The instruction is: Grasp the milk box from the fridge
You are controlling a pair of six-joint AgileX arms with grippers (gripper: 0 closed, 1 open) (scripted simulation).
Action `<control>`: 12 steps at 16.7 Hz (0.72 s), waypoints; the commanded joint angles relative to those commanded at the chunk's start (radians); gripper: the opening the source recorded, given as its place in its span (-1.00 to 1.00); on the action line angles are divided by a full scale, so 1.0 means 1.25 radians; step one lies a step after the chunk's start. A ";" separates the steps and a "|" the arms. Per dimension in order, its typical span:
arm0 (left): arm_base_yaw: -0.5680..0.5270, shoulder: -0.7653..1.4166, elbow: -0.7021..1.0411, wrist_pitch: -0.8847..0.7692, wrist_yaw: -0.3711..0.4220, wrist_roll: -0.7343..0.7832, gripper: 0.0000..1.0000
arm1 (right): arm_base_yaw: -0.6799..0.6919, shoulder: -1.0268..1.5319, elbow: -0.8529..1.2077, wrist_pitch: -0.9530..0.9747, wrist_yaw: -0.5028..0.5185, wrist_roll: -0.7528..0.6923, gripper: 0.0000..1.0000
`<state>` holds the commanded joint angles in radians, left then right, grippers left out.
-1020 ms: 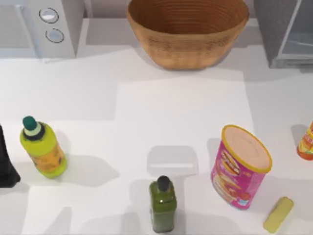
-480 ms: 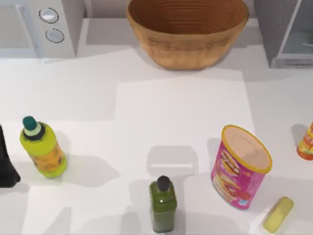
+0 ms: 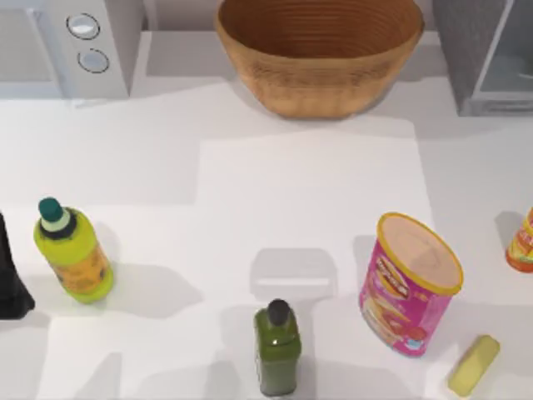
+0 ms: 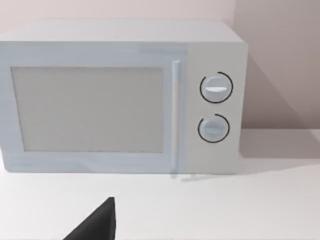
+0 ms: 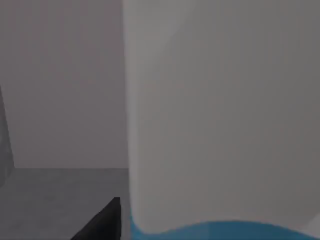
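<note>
The milk box (image 5: 220, 115) looms close in the right wrist view, a broad white face with a light blue strip at its lower edge. It stands on the grey floor inside the fridge (image 5: 60, 200). A dark part of my right gripper (image 5: 102, 222) shows just beside the box. From above, the grey fridge (image 3: 458, 50) stands at the table's back right corner with its pale glassy door panel (image 3: 508, 58). My left arm (image 3: 10, 275) is parked at the table's left edge, and its gripper (image 4: 95, 225) faces the white microwave.
A white microwave (image 3: 75, 42) with two knobs stands at the back left and a wicker basket (image 3: 321, 54) at the back middle. On the table are a yellow-green bottle (image 3: 73, 254), a dark green bottle (image 3: 277, 350), a pink chip can (image 3: 408, 287), an orange bottle (image 3: 523, 242) and a yellow bar (image 3: 475, 365).
</note>
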<state>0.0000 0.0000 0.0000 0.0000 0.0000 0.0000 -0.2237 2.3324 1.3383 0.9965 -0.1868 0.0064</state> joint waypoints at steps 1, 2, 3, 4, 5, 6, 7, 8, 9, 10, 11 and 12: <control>0.000 0.000 0.000 0.000 0.000 0.000 1.00 | 0.000 0.000 0.000 0.000 0.000 0.000 0.55; 0.000 0.000 0.000 0.000 0.000 0.000 1.00 | 0.000 0.000 0.000 0.000 0.000 0.000 0.40; 0.000 0.000 0.000 0.000 0.000 0.000 1.00 | 0.000 0.000 0.000 0.000 0.000 0.000 0.25; 0.000 0.000 0.000 0.000 0.000 0.000 1.00 | 0.000 0.000 0.000 0.000 0.000 0.000 0.10; 0.000 0.000 0.000 0.000 0.000 0.000 1.00 | 0.000 0.000 0.000 0.000 0.000 0.000 -0.06; 0.000 0.000 0.000 0.000 0.000 0.000 1.00 | 0.000 0.000 0.000 0.000 0.000 0.000 -0.21; 0.000 0.000 0.000 0.000 0.000 0.000 1.00 | 0.000 0.000 0.000 0.000 0.000 0.000 -0.36; 0.000 0.000 0.000 0.000 0.000 0.000 1.00 | 0.000 0.000 0.000 0.000 0.000 0.000 -0.51; 0.000 0.000 0.000 0.000 0.000 0.000 1.00 | 0.000 0.000 0.000 0.000 0.000 0.000 -0.66; 0.000 0.000 0.000 0.000 0.000 0.000 1.00 | 0.000 0.000 0.000 0.000 0.000 0.000 -0.81; 0.000 0.000 0.000 0.000 0.000 0.000 1.00 | 0.000 0.000 0.000 0.000 0.000 0.000 -0.96; 0.000 0.000 0.000 0.000 0.000 0.000 1.00 | 0.000 0.000 0.000 0.000 0.000 0.000 -1.00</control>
<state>0.0000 0.0000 0.0000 0.0000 0.0000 0.0000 -0.2237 2.3324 1.3383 0.9965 -0.1868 0.0064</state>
